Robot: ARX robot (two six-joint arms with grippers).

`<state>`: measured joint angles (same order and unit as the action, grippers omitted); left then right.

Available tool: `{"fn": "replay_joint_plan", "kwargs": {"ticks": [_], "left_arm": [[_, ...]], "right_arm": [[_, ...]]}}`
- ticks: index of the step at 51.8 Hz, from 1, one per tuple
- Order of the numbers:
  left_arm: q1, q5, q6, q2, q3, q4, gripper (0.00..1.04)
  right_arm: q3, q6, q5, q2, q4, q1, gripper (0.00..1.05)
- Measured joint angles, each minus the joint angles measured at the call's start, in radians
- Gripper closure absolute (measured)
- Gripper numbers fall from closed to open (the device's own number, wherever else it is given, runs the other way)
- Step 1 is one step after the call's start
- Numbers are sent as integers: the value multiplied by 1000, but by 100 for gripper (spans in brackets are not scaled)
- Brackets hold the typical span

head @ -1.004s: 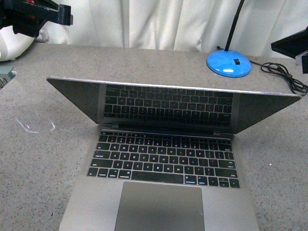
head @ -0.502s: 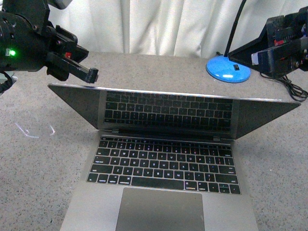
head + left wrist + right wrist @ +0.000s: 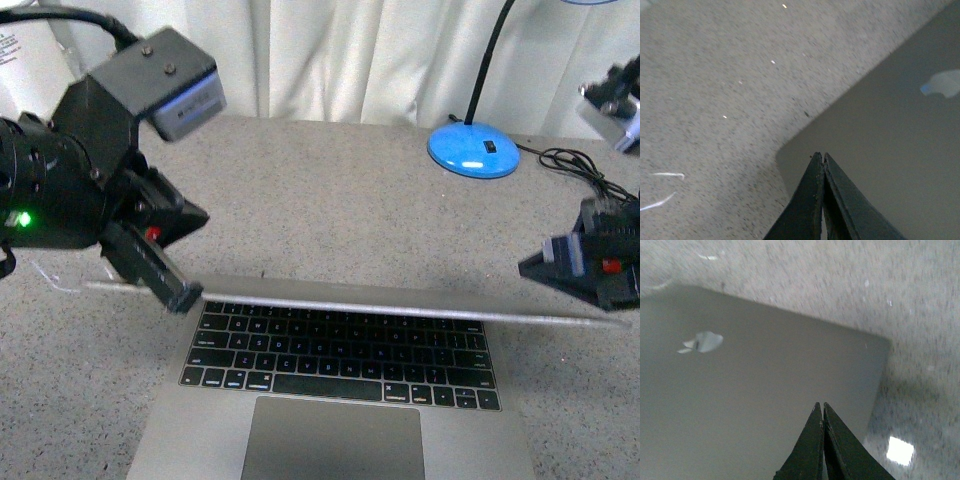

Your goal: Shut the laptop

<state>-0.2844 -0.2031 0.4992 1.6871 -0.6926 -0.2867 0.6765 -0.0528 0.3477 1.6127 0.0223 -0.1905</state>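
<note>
on speckled grey table, thin silver metal laptop half-closed
left gripper, right gripper: fingers pressed together, over its lid's corners

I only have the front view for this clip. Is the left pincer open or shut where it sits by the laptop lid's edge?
Observer: Shut. In the left wrist view the left pincer has its fingertips pressed together, over a corner of the laptop lid.
Reviewer: And the right one?
Observer: The right pincer is shut too, above the lid's outer face near a corner.
Reviewer: Anything on that face?
Observer: An apple logo, pale against the grey.
</note>
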Motion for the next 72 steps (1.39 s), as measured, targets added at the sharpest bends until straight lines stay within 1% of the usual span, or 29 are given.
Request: {"fn": "replay_joint_plan", "kwargs": {"ticks": [9,15,24,28,33,37,43,45,47,50,52,55,58,62,65,72], "left_arm": [[-28,-23,62,-15,28,98,101],[-48,-46,100,-39,48,158,101],[-68,-55,123,-66,69,197,101],[-76,-51,129,-77,81,203,101],[-77,-30,128,-91,95,200,101],[-62,13,115,-96,98,163,101],[-11,99,57,-94,97,47,101],[15,145,19,-92,92,3,101],[44,187,-16,-89,82,-34,101],[112,266,-92,-88,62,-95,101],[148,296,-123,-89,55,-121,101],[195,321,-172,-94,53,-148,101],[251,344,-227,-109,61,-177,101],[309,372,-276,-138,92,-239,101],[360,411,-300,-175,139,-329,101],[440,420,-357,-259,246,-471,101]], "right_arm": [[-45,-79,-48,34,-78,-4,103],[-101,-167,-58,56,-79,-14,103],[-159,-243,-86,65,-57,-29,103],[-182,-262,-95,65,-46,-32,103],[-196,-272,-131,64,-42,-27,103],[-184,-277,-149,36,-63,5,103],[-125,-285,-176,-28,-123,61,103],[-102,-289,-189,-51,-142,78,103],[-82,-293,-194,-74,-159,96,103],[-56,-290,-214,-118,-180,123,103],[-47,-288,-222,-146,-189,138,103],[-44,-270,-246,-197,-185,163,103],[-58,-226,-294,-255,-156,181,103],[-84,-187,-307,-336,-136,206,103],[-124,-130,-340,-410,-97,220,103],[-253,-14,-375,-613,-46,241,103]]}}
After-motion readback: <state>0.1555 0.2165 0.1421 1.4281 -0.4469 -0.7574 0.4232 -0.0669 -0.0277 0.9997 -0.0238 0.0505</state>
